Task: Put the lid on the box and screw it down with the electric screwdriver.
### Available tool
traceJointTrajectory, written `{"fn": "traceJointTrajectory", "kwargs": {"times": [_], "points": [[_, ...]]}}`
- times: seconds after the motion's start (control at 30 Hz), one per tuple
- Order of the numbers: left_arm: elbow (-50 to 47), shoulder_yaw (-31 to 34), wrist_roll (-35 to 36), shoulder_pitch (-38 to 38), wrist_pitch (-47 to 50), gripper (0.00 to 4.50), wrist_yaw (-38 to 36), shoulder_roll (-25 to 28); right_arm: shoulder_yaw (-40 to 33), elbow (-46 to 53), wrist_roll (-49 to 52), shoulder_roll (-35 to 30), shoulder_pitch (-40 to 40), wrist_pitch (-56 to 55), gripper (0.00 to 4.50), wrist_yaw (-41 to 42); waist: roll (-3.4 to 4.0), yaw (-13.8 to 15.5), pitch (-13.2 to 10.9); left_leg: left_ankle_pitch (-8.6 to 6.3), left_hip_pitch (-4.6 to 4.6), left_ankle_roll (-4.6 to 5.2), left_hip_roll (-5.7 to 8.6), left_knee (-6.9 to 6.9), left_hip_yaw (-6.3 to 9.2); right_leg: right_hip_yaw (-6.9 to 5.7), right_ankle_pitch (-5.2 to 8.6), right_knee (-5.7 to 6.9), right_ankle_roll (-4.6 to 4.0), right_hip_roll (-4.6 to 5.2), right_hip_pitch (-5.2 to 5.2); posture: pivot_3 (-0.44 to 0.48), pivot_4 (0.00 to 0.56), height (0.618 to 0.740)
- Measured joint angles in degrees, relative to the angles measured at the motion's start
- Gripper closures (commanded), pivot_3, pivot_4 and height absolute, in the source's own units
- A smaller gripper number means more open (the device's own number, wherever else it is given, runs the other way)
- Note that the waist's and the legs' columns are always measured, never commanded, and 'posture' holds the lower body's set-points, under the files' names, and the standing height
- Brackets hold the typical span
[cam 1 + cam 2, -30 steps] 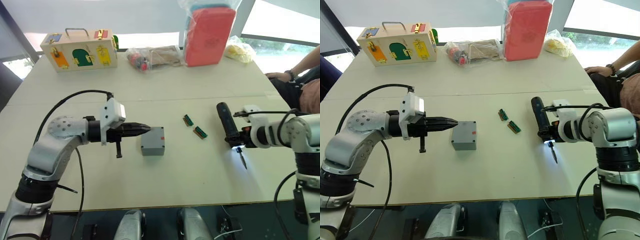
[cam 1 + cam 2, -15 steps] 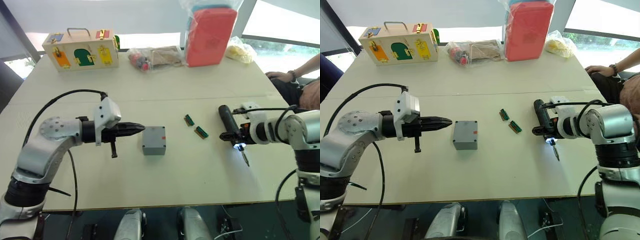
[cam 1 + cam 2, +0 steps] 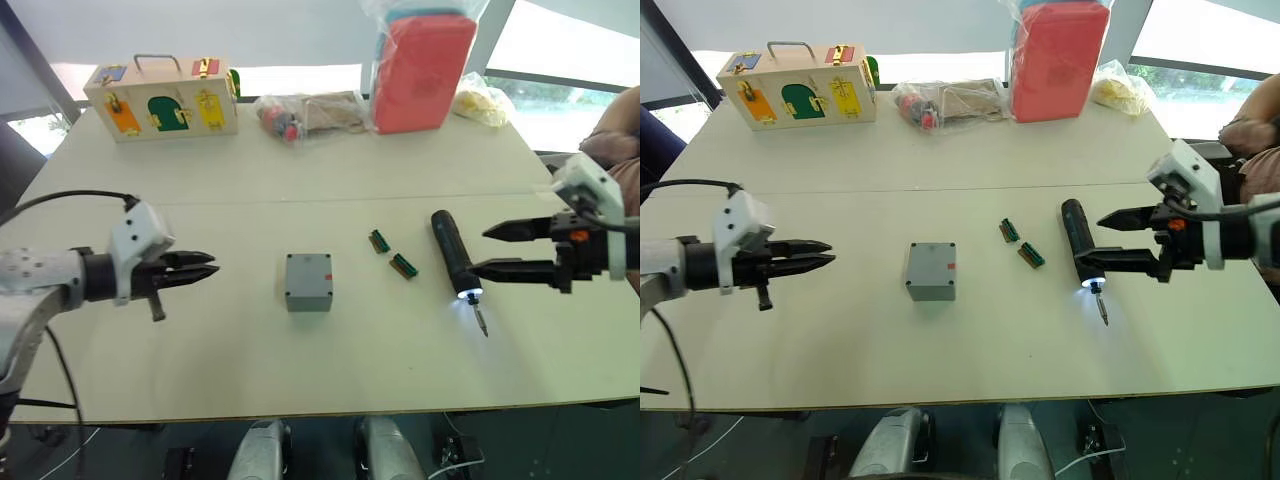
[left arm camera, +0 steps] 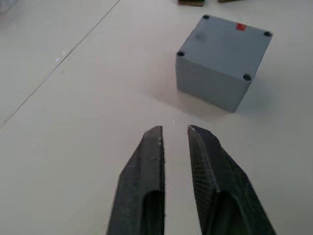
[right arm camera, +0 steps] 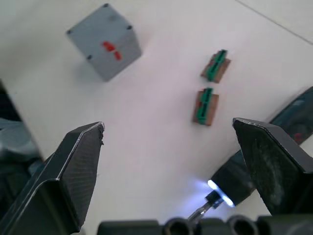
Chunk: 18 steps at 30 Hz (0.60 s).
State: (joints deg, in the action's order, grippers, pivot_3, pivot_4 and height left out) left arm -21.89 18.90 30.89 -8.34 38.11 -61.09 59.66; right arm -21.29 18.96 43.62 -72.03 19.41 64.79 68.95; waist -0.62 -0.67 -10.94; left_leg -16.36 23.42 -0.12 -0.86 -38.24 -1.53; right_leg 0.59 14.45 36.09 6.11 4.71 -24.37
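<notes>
The grey box (image 3: 307, 283) stands in the middle of the table with the lid (image 4: 225, 41) resting on top, holes at its corners and a small red mark on it. The black electric screwdriver (image 3: 449, 250) lies on the table right of the box, its tip lit. My right gripper (image 3: 479, 250) is open just right of the screwdriver, its fingers raised well above the table, not touching it. My left gripper (image 3: 212, 264) hovers well left of the box, pointing at it, open by a narrow gap and holding nothing.
Two small green-brown pieces (image 3: 389, 252) lie between box and screwdriver. At the far edge stand a wooden box with coloured doors (image 3: 163, 100), clear bags (image 3: 305, 113), a red case (image 3: 420, 70) and a yellow bag (image 3: 478, 103). A person's arm (image 3: 612, 140) shows at the right.
My right gripper let go of the screwdriver, which now lies on the table, and drew back right. My left gripper pulled away left from the box and opened slightly.
</notes>
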Motion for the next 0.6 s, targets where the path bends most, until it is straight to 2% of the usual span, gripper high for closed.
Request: {"fn": "traceJointTrajectory", "kwargs": {"times": [0.2,0.37,0.6], "points": [[-1.09,7.2,2.56,5.8,1.97,0.06,-2.93,2.11,-7.86,3.86,-0.05,0.0,-10.19,-1.52,0.0,2.53,0.01,-0.01,0.01,0.04,-0.12,-0.07,-0.03,-0.03,-0.04,0.04,0.06,0.08,-0.21,-0.05,0.02,0.0,0.15,0.73],[-1.08,9.63,3.79,7.75,2.9,0.01,-4.74,3.16,-10.44,4.73,-0.18,-0.35,-13.38,-1.69,0.0,2.98,0.01,-0.02,0.01,0.04,-0.1,-0.07,0.0,-0.02,-0.07,0.06,-0.04,0.08,-0.03,-0.06,0.0,0.0,0.15,0.73],[-0.94,9.67,3.87,8.09,1.81,0.01,-5.38,3.34,-12.09,5.32,-0.09,-0.98,-14.07,-1.78,0.0,2.76,0.0,-0.01,0.01,0.04,-0.11,-0.07,0.0,-0.03,-0.08,0.1,-0.02,0.09,-0.1,-0.06,0.01,0.0,0.15,0.73]]}}
